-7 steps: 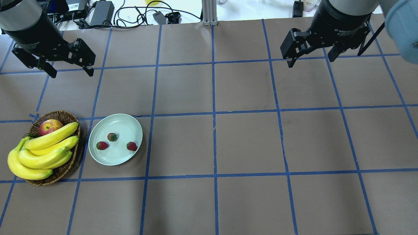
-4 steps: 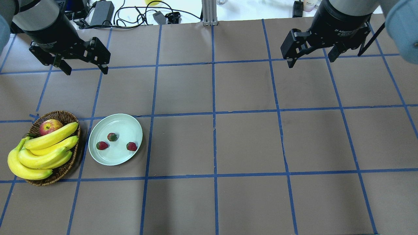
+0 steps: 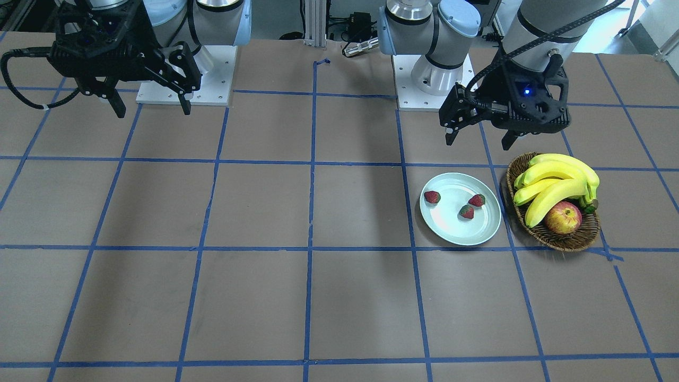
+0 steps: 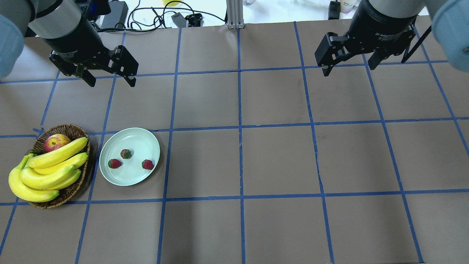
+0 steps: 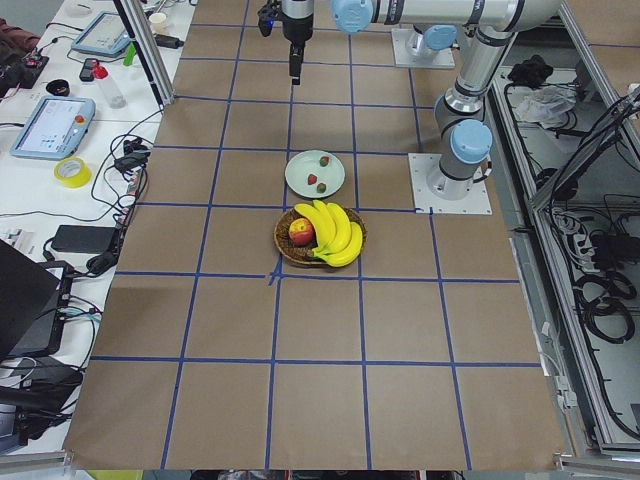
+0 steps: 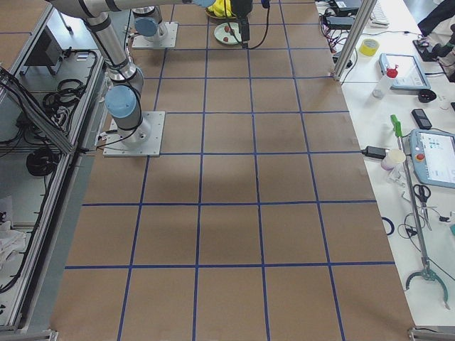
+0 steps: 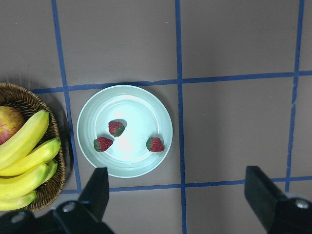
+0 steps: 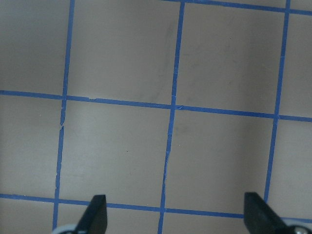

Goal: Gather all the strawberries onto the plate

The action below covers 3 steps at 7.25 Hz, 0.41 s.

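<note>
Three small red strawberries lie apart inside the pale mint-green plate at the table's left. They also show in the left wrist view on the plate, and in the front view on the plate. My left gripper is open and empty, raised high above the table on the far side of the plate. My right gripper is open and empty, high at the far right.
A brown wicker basket holding a bunch of bananas and a red-yellow apple sits just left of the plate. Cables and power bricks lie beyond the table's far edge. Blue tape lines grid the brown table.
My left gripper has moved rightward along the far side of the table, toward the area above the plate. The right arm, strawberries and plate have not moved.
</note>
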Tool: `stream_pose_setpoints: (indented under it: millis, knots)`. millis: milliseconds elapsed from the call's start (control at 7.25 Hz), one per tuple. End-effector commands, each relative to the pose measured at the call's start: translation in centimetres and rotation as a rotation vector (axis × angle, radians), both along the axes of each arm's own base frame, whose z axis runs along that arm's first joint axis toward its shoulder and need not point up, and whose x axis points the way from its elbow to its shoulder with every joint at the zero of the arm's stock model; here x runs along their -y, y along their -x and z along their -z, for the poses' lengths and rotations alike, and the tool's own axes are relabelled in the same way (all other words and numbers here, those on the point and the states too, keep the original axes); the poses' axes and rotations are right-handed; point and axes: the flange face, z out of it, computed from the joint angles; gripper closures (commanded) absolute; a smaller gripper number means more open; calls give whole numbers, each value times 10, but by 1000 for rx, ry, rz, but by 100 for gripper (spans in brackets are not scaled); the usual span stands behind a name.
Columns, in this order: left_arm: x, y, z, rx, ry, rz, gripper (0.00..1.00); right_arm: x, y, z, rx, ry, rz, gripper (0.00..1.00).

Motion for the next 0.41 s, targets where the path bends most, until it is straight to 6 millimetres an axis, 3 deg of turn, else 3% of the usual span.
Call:
stream_pose_setpoints:
  millis: [0,276]
  knots:
    - [2,0,3,-2,-5,0,0,0,0,0,-1,0,0,0]
    - [2,0,6,-2,-10,0,0,0,0,0,1,0,0,0]
